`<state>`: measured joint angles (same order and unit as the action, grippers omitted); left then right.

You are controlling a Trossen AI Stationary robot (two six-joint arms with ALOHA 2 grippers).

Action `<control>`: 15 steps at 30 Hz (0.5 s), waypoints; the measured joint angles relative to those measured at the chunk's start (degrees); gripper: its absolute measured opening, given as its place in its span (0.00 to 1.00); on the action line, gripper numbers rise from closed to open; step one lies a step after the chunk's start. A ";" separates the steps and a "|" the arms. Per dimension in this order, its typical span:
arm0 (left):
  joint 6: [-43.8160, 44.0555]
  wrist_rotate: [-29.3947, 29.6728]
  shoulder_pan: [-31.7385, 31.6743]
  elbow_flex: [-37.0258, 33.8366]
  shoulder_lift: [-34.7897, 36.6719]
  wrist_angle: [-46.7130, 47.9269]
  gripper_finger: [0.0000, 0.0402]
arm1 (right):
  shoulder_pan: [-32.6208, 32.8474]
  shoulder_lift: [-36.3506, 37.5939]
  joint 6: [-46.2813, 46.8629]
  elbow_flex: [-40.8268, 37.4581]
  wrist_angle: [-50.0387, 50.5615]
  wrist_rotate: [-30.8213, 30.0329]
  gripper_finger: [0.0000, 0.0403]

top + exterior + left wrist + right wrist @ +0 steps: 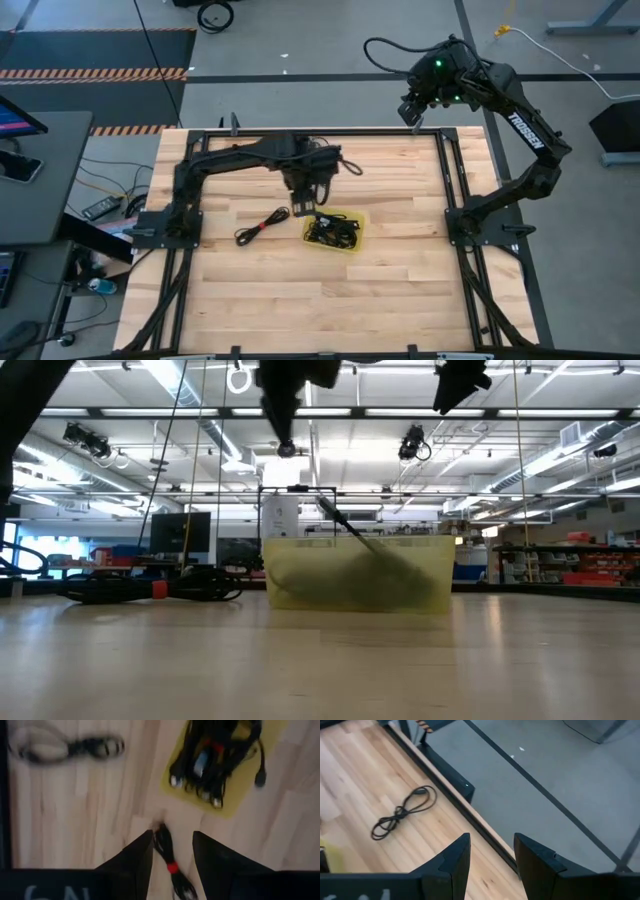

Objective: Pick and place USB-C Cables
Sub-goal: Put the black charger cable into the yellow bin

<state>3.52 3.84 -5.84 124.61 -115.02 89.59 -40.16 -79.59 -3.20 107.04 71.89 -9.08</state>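
A yellow tray (359, 221) on the wooden table holds several black USB-C cables (333, 232), one end sticking up over its rim (345, 525). A bundled cable (262, 225) with a red tie lies on the wood to the tray's left. Another coiled cable (402, 810) lies near the table's far edge. My left gripper (303, 208) hangs open above the table, just beyond the tray's far left corner. In its wrist view a black cable with a red tie (172, 867) shows between the fingers, apparently lying on the wood below. My right gripper (412, 112) waits open, raised over the far edge. My left gripper (172, 845) points down from well above the red-tied cable (162, 840). The cord is much thinner than the gap, and neither finger touches it.
Black frame rails (445, 170) run along the table's sides and far edge. The left arm's links and wiring (300, 155) lie over the far middle of the table. Bare wood (330, 300) spreads across the near half. Beyond the table is grey floor (560, 780).
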 joint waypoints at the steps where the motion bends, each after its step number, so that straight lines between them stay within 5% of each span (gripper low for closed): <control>1: 1.15 0.09 0.38 -2.21 1.36 -0.04 0.36 | -0.52 0.00 -0.01 0.00 0.21 0.00 0.39; 15: 38.55 3.35 2.93 -45.36 27.01 -12.15 0.36 | -2.51 0.00 -1.54 0.00 -0.35 0.20 0.39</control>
<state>42.07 7.18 -2.92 79.24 -88.01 77.43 -42.68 -79.59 -4.73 107.04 71.54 -8.88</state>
